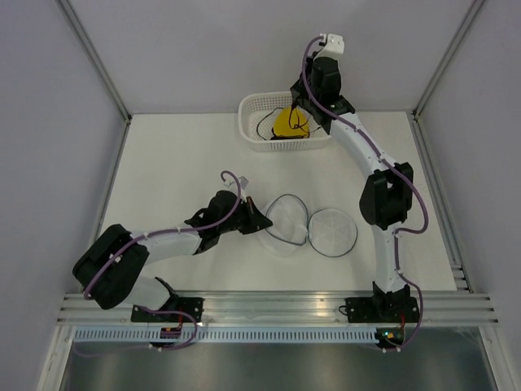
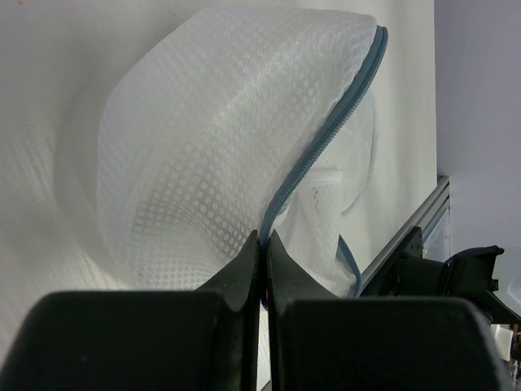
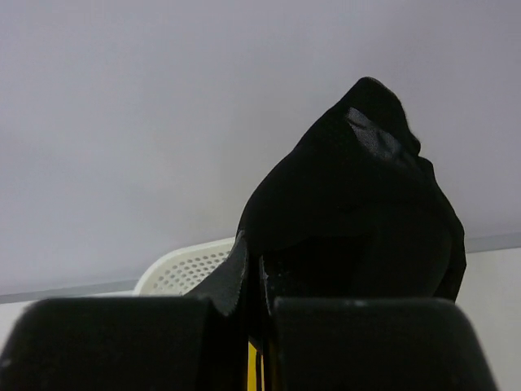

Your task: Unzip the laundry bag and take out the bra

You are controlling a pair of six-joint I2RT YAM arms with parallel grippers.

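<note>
- Over the basket (image 1: 259, 114), bra (image 1: 289, 122) was clamped in right pincer (image 3: 254, 265).
- Open laundry bag (image 1: 332, 232) was pinched at its rim by left pincer (image 2: 262, 244).
- Release was best made low, straps inside.

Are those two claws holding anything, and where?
The left claw pinches the laundry bag at its zipper rim; the right claw grips the bra by its black fabric.

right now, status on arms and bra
Left jaws shut on round white mesh laundry bag, unzipped. Right jaws shut on yellow-black bra at white perforated basket.
</note>
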